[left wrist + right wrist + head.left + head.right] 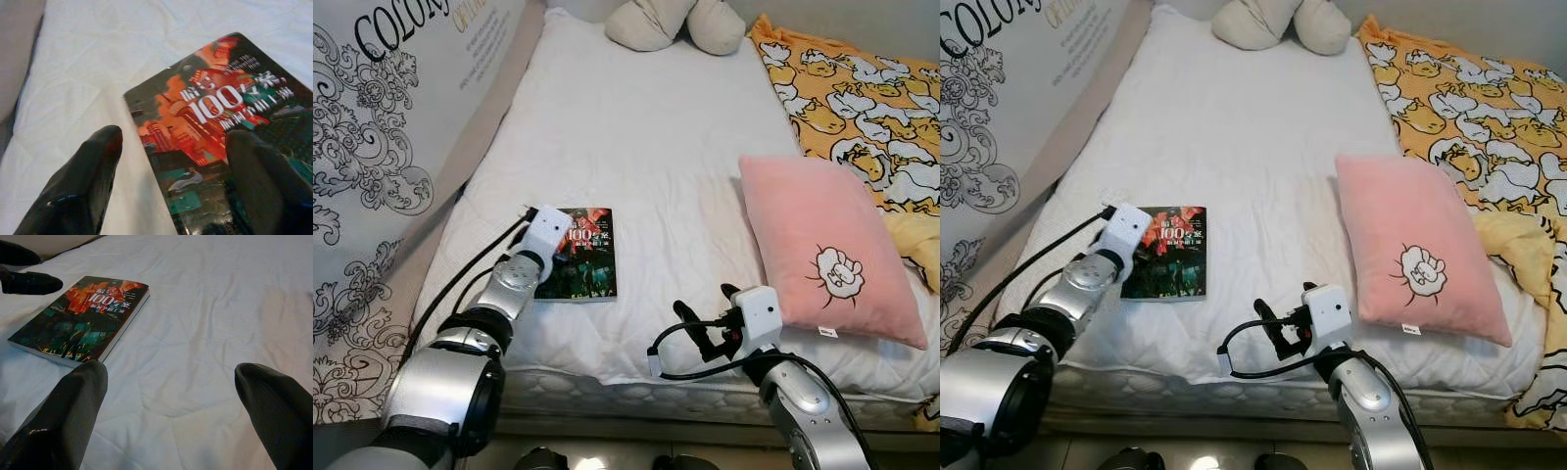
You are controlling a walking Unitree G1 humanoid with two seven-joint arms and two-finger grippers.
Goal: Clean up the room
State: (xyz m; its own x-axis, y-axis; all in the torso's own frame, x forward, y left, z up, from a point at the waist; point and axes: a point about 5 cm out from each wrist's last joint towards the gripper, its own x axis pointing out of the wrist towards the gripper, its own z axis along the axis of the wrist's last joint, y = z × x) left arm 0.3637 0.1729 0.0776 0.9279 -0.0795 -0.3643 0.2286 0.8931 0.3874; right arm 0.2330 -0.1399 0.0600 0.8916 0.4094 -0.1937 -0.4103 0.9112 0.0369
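A paperback book [582, 253] with a dark cover, red artwork and a white "100" lies flat on the white bed [636, 127], near its front left part. My left gripper [174, 139] is open at the book's left edge; one finger hangs over the sheet and the other over the cover. Its black fingers [29, 281] appear beside the book in the right wrist view. My right gripper [705, 305] is open above the sheet by the bed's front edge, to the right of the book [80, 318], with nothing in it.
A pink pillow [827, 250] with a white drawing lies at the right front of the bed. A yellow duck-print blanket [862, 108] covers the right side. A beige cushion [671, 22] sits at the head. A patterned wall [382, 108] runs along the left.
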